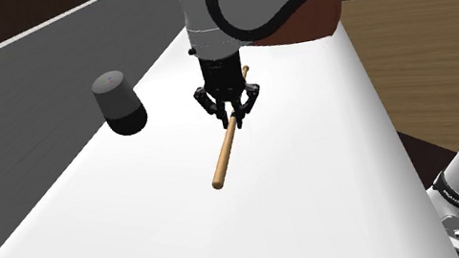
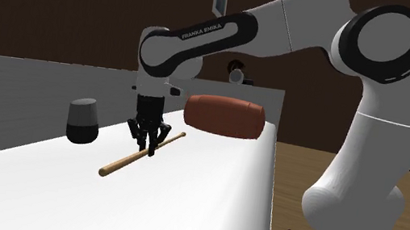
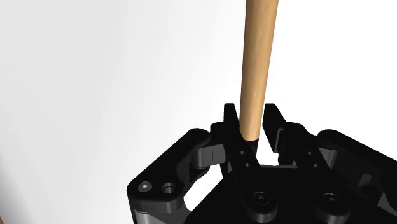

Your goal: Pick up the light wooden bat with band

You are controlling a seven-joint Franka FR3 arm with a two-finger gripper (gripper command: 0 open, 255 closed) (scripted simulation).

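Gripper (image 1: 234, 122) is down at the white worktop (image 1: 325, 184), pointing straight down at it from the white arm, right over the light wooden bat (image 1: 226, 158). The bat lies flat on the worktop, slanting across it, one end running back under the gripper and the other reaching out toward the shoulder view's lower left. From the second exterior view the gripper (image 2: 147, 150) sits over the far part of the bat (image 2: 119, 165), with the longer stretch lying free toward that view's left.

In the wrist view the bat (image 3: 259, 57) runs away between the two black fingers, and a narrow dark band (image 3: 250, 135) rings it right where it passes between them. One finger is against the wood, the other stands off it with a sliver of white worktop (image 3: 95, 76) between: the gripper (image 3: 253, 114) is released, straddling the bat, not clasping it.

A grey cylinder (image 1: 119, 102) stands on the worktop, well apart from the bat toward the shoulder view's left. A reddish-brown barrel-shaped thing (image 2: 223, 117) lies behind the arm at the worktop's far end
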